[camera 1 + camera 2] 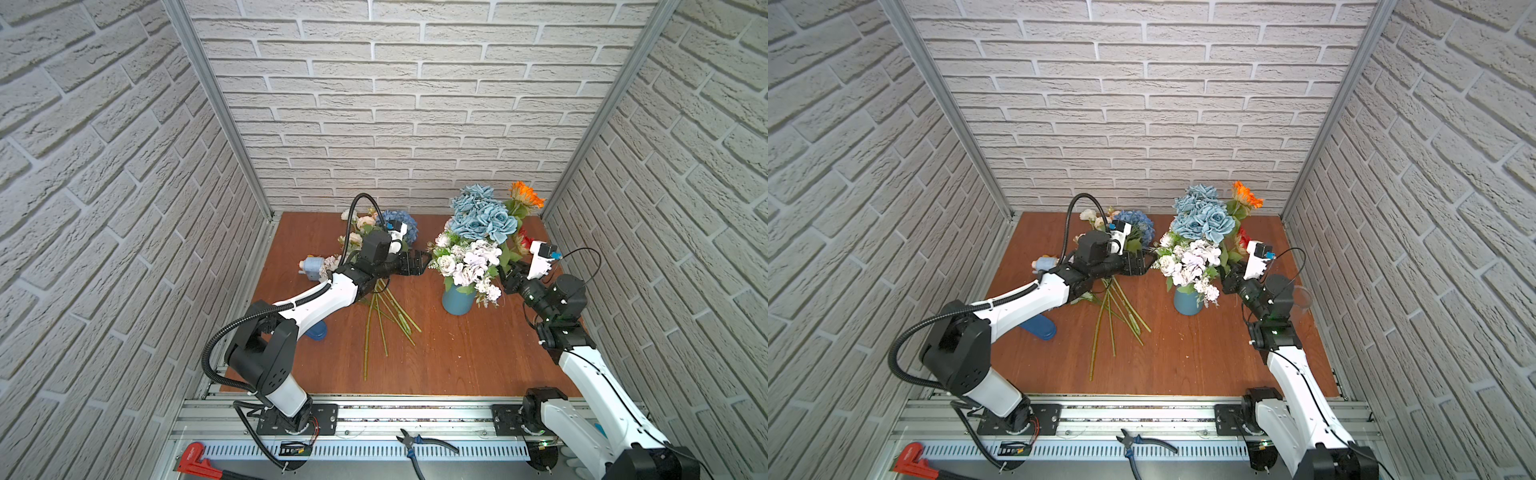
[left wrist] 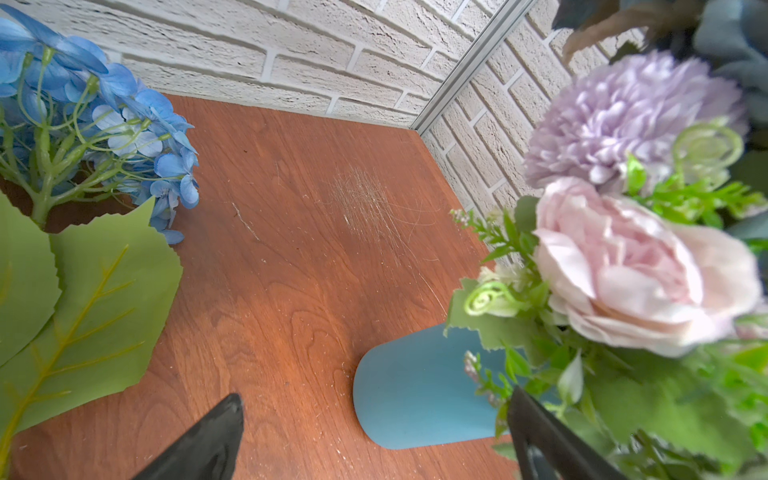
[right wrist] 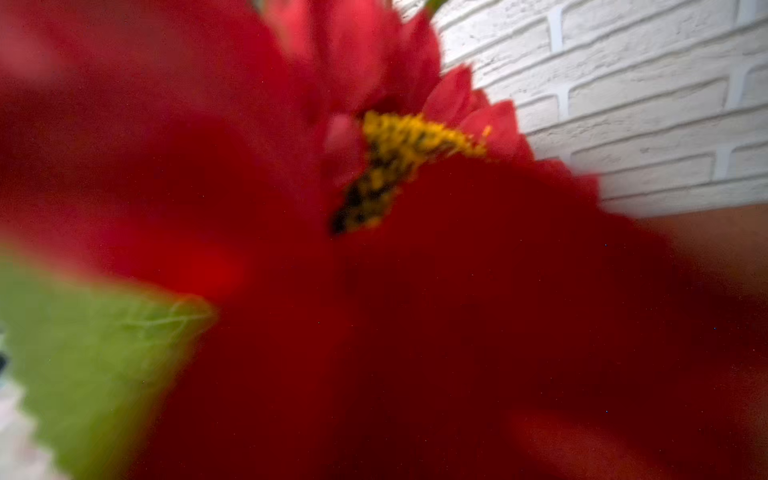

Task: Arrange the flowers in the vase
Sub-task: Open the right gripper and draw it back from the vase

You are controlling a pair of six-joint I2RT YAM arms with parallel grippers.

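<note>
A blue vase [image 1: 458, 301] [image 2: 415, 395] stands right of centre on the wooden table. It holds dusty-blue roses [image 1: 482, 216], a lilac-white cluster [image 1: 469, 262], an orange daisy [image 1: 525, 195] and a red bloom [image 1: 524, 239]. Further flowers lie on the table at the back left: a blue hydrangea [image 1: 401, 222] [image 2: 104, 116] and cream roses [image 1: 357, 224], with their green stems [image 1: 382, 320] fanned toward the front. My left gripper [image 1: 424, 262] [image 2: 374, 401] is open just left of the bouquet, holding nothing. My right gripper [image 1: 509, 276] sits against the bouquet's right side. Red petals [image 3: 415, 311] fill the right wrist view and hide its jaws.
A flat blue oval object [image 1: 318, 330] lies under my left arm. A pale blue item [image 1: 311, 264] rests at the left edge. Brick walls close in on three sides. Pliers [image 1: 419, 442] and a red wrench [image 1: 195, 459] lie on the front rail.
</note>
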